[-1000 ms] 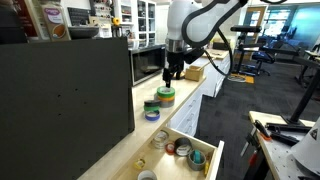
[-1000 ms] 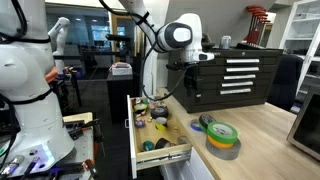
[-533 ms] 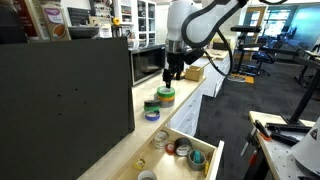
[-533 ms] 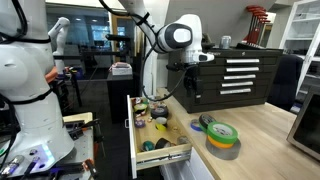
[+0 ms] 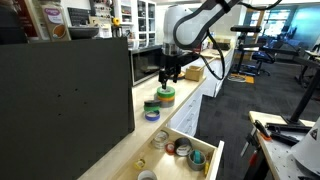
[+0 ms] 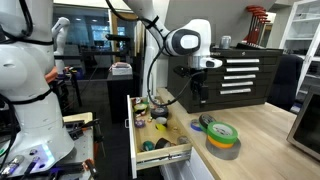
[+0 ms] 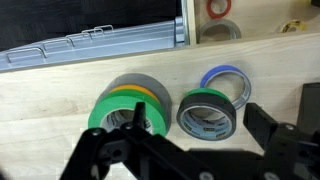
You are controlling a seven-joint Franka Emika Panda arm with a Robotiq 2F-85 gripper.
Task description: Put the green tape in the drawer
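Moved: arm has moved only slightly above the tape rolls since 1 s ago; rolls and drawer are unchanged.
Jaws: spread wide, holding nothing, hanging well above the rolls.
Green tape: the green tape [image 7: 129,111] lies flat on top of a stack, below the jaws but off toward 1 finger, not centred in the gap; also seen in both exterior views [image 5: 165,92] [image 6: 222,131].
Stack: under it sit an orange roll [image 7: 152,93] and a grey roll [image 7: 122,82].
Neighbours: a dark roll [image 7: 207,113] is just beside the stack, more nearly under the middle of the gap; a blue roll [image 7: 226,78] touches or overlaps it on the side away from the jaws.
Drawer: the drawer [image 5: 207,158] stands pulled out, past the rolls from the jaws and lower than the desk top; in an exterior view its side [image 6: 165,156] faces the camera.
Drawer contents: several tape rolls, among them a red roll [image 7: 220,8] and a small green roll [image 6: 148,145], plus small items too blurred to name; bare floor is left between them.
Risk 1: a straight descent could close on the dark roll instead, since that one sits nearer the gap's centre.
Risk 2: a finger landing on the green rim could push the stack over or slide it.
Risk 3: a deep grip could lift the orange roll too.
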